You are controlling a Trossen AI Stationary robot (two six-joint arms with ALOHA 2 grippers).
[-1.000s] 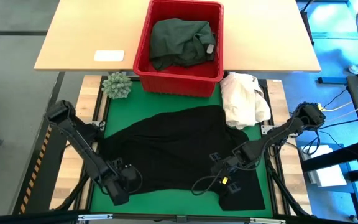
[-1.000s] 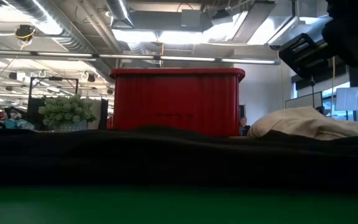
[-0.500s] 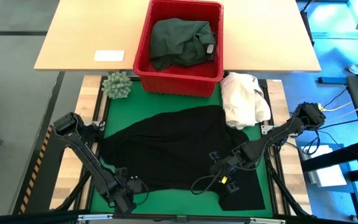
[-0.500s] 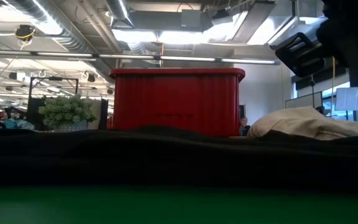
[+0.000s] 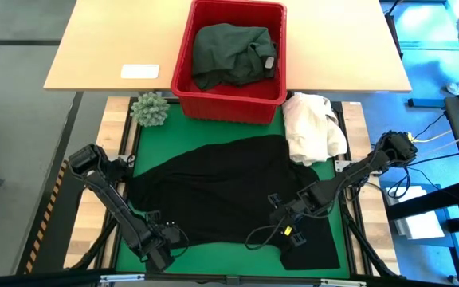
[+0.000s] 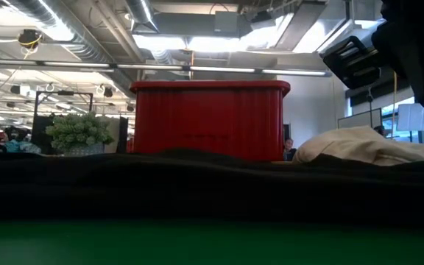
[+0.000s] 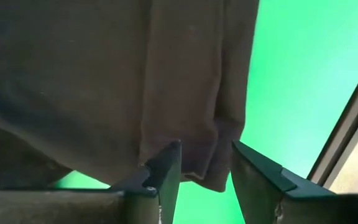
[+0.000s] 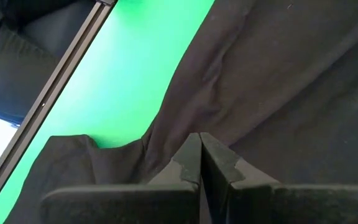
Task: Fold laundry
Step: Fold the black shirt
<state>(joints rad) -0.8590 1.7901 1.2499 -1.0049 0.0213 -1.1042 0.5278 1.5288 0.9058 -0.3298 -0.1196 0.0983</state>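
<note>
A black garment (image 5: pixel 221 187) lies spread on the green mat (image 5: pixel 182 135). Its near-right part (image 5: pixel 309 247) reaches toward the table's near edge. My left gripper (image 5: pixel 164 243) points down at the garment's near-left corner. In the left wrist view it stands open (image 7: pixel 205 165), its fingers on either side of a narrow hemmed end of the cloth (image 7: pixel 197 124); whether they touch it I cannot tell. My right gripper (image 5: pixel 281 229) is shut above the cloth near its near-right part. A dark green garment (image 5: pixel 229 52) lies bunched in the red basket (image 5: pixel 183 72). My right gripper holds nothing between its two shut fingers (image 8: pixel 188 158). It comes slanting down from the table's right side. Creases run along the cloth up to the fingertips. The garment lies on the mat.
The red basket stands at the mat's far edge, on the wooden table beyond. A cream-white cloth heap (image 5: pixel 313 127) lies at the mat's far right corner. A small green plant (image 5: pixel 150 109) stands at the far left. A white card (image 5: pixel 140 71) lies on the wood.
My left gripper has shifted a little toward the table's near edge, at the garment's near-left corner. The black garment lies as it did.
</note>
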